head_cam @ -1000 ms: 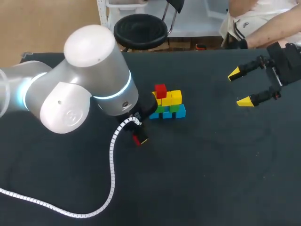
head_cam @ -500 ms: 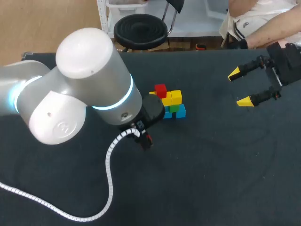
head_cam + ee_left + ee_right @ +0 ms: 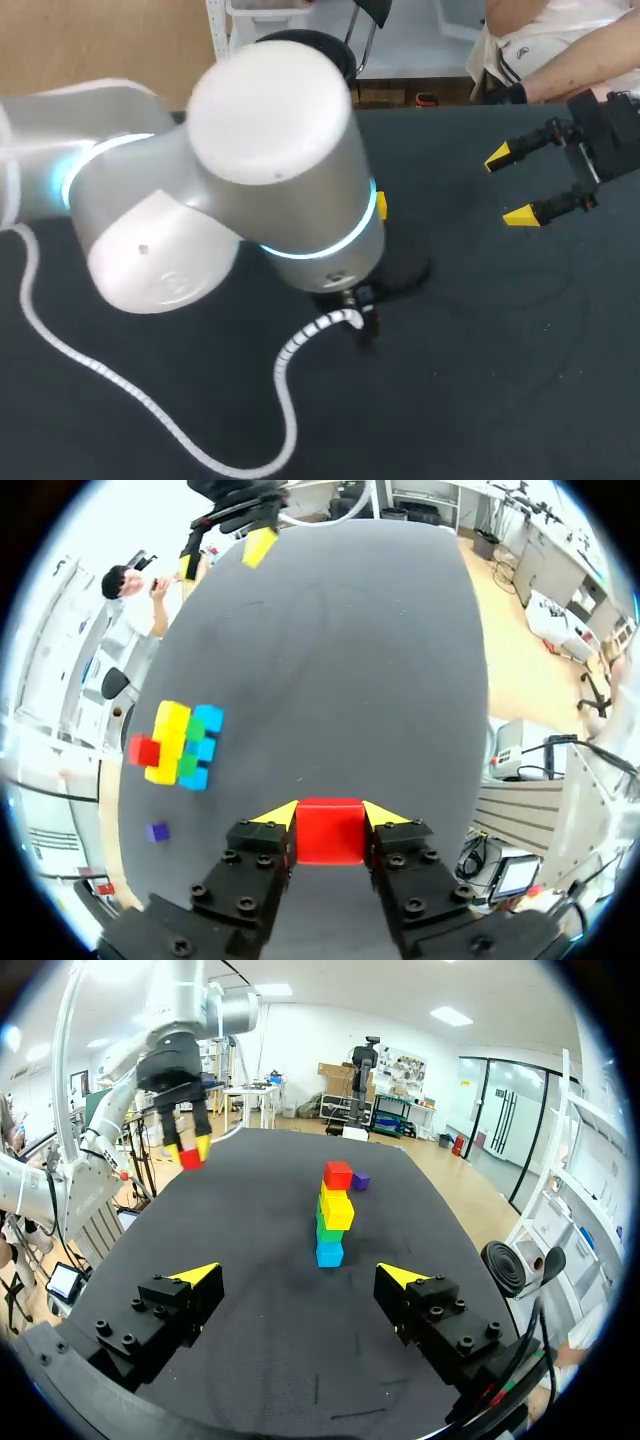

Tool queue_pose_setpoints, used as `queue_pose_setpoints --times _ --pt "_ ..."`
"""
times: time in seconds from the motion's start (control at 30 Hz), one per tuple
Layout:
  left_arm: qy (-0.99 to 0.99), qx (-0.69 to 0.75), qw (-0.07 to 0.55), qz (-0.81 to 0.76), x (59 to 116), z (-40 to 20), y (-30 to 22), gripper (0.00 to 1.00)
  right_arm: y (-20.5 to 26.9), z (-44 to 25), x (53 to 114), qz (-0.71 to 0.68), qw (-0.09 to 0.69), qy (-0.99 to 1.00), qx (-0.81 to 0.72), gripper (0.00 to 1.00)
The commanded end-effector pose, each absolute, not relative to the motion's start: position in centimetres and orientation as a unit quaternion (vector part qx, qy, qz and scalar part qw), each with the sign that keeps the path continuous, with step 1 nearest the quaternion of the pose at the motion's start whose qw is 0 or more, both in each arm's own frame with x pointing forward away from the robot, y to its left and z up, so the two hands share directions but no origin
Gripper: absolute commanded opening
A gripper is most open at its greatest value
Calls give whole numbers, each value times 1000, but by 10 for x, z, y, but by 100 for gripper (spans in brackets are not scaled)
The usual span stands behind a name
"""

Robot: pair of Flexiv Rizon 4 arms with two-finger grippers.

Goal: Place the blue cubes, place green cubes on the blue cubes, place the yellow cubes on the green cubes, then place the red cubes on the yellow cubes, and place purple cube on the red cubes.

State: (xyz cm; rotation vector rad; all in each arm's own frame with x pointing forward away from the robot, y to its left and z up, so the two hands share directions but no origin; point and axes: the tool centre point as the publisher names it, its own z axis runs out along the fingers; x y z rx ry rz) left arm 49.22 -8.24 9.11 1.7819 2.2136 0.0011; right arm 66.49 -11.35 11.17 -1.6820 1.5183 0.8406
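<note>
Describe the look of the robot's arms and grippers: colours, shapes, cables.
The left arm is rounded and silver-white, with a glowing cyan ring and a white ribbed cable. The left gripper and right gripper are black, bolted blocks with yellow wedge tips.

Bright, even overhead light from ceiling panels (image 3: 452, 1016) above right gripper (image 3: 298, 1274). Table (image 3: 500, 380) matte, evenly lit; shadows ahead of that gripper faint, soft. Left arm (image 3: 270, 150) shell carries mild sheen, cyan ring glowing

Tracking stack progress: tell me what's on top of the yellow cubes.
One red cube sits on the yellow cubes. In the head view the left arm covers them almost completely.
</note>
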Motion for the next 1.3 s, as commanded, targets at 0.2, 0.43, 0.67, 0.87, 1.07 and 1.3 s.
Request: queue_pose_setpoints --times 0.2,0.43,0.67,0.87,1.07,1.3 --pt "774 626 88 40 480 78 -123 0 -113 111 665 325 355 587 -651 100" --pt "760 644 88 27 491 66 -154 0 -113 111 665 325 355 587 -651 100" --pt "765 639 78 -14 510 50 -161 0 -113 111 665 325 355 587 -651 100" --pt "773 630 70 -20 518 36 -160 6 -113 111 665 325 355 587 -651 100" --pt "777 625 72 -30 520 29 -157 22 -113 111 665 325 355 587 -651 100" --pt "785 615 73 -31 532 25 -150 23 -113 111 665 325 355 587 -651 100"
